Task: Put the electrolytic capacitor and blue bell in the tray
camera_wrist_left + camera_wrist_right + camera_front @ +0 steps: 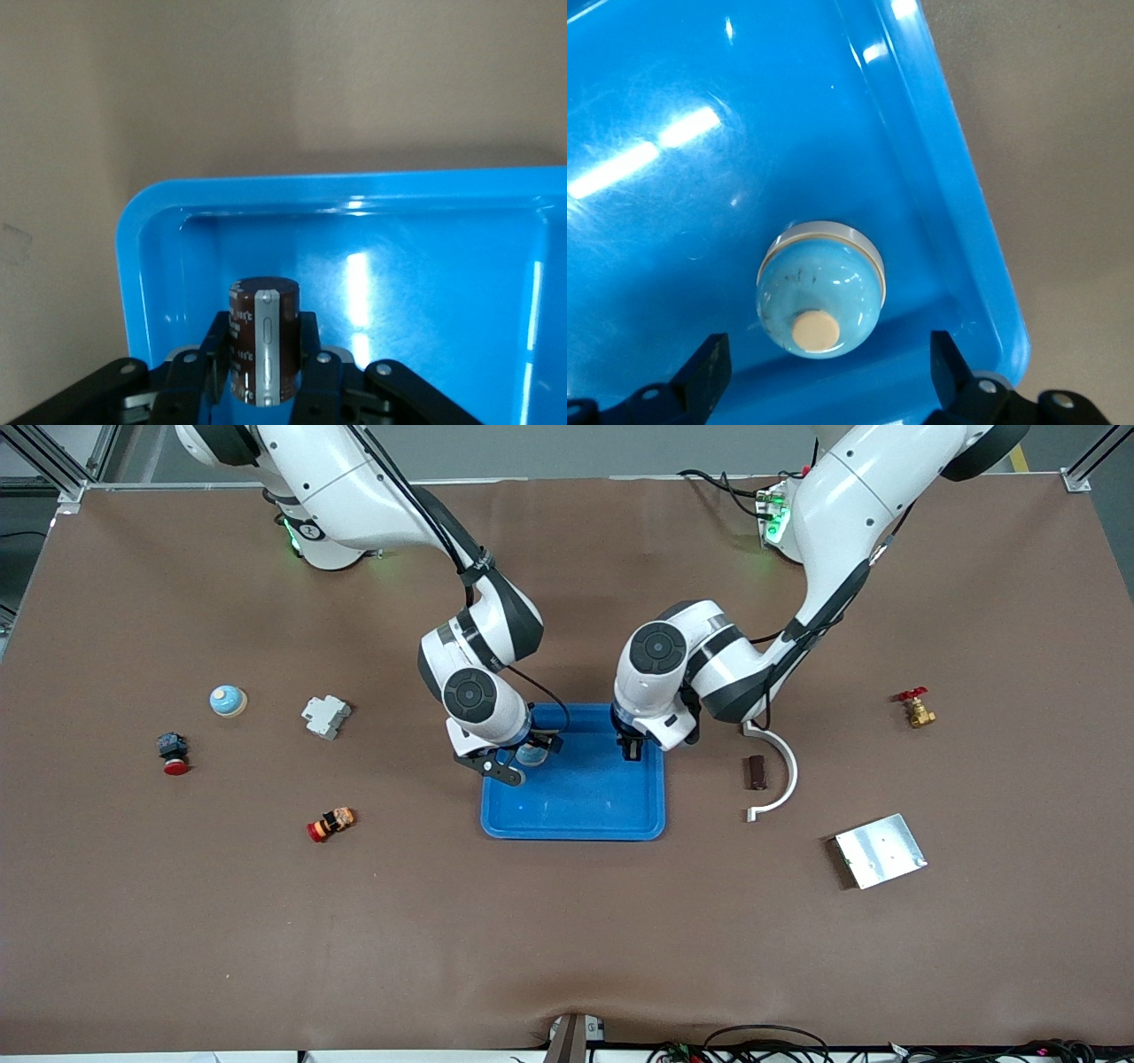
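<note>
The blue bell (819, 301), pale blue with a cream button, sits in the bright-blue tray (700, 221), in the corner toward the right arm's end. My right gripper (828, 356) is open, with its fingers wide apart on either side of the bell and not touching it. In the front view this gripper (521, 760) hangs over the bell (532, 755). The electrolytic capacitor (262, 301), a brown cylinder with a grey stripe, lies on its side in my left gripper (264, 329), which is shut on it. It is over the tray (266, 190), just inside a corner. The left gripper (633, 751) hides the capacitor in the front view.
On the table toward the right arm's end lie a second pale blue bell (228, 701), a white block (325, 716), a red push button (174, 755) and a red-and-orange part (331, 824). Toward the left arm's end lie a brown block (755, 771), a white curved piece (785, 775), a silver plate (880, 850) and a brass valve (917, 709).
</note>
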{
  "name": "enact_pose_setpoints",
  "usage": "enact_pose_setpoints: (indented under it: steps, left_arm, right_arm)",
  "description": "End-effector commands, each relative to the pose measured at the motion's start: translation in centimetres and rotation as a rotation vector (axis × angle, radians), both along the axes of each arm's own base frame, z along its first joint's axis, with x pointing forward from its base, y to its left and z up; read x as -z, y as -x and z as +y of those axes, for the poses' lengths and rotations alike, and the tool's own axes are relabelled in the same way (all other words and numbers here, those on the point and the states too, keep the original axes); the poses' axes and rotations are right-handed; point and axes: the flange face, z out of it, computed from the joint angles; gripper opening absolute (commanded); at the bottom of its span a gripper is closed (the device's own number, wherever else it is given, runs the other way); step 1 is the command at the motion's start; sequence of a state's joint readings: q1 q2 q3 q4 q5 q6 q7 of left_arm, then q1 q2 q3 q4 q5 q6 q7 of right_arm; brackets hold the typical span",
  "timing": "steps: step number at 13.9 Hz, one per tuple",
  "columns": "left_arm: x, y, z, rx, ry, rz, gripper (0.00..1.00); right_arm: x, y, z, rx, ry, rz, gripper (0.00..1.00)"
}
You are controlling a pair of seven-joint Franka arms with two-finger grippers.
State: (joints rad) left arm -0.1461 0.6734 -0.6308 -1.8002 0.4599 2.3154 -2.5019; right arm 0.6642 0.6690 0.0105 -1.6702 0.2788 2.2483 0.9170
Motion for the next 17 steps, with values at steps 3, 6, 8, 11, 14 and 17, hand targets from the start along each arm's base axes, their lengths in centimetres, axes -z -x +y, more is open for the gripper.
enact_pose_setpoints:
  steps: [3,6,8,11,14,17]
  left_arm:
    - [2.3,-0.5,-1.4,-0.014,-0.027,-0.044,0.0]
    - [3.3,-0.4,-1.7,-0.009,-0.037,-0.05,0.0]
    - [3.7,-0.3,-1.9,-0.005,-0.033,-0.053,0.0]
    - [4.1,-0.1,-2.1,0.003,-0.041,-0.057,0.0]
    - [4.7,-0.1,-2.4,0.007,-0.052,-0.061,0.0]
    - [4.9,-0.4,-2.1,0.034,-0.058,-0.07,0.13]
  right_arm:
    - [-2.5,-3.0,-4.4,0.07,0.007,0.025,1.0]
    - [-5.0,-6.4,-10.2,0.087,0.036,-0.009,1.0]
    - [-6.6,-8.8,-16.0,0.106,0.056,-0.005,1.0]
    - [-10.0,-11.0,-25.7,0.077,0.036,0.027,1.0]
    - [-12.7,-11.7,-35.2,-0.023,0.101,0.03,1.0]
    - [-12.8,-10.7,-39.4,-0.011,0.15,0.035,1.0]
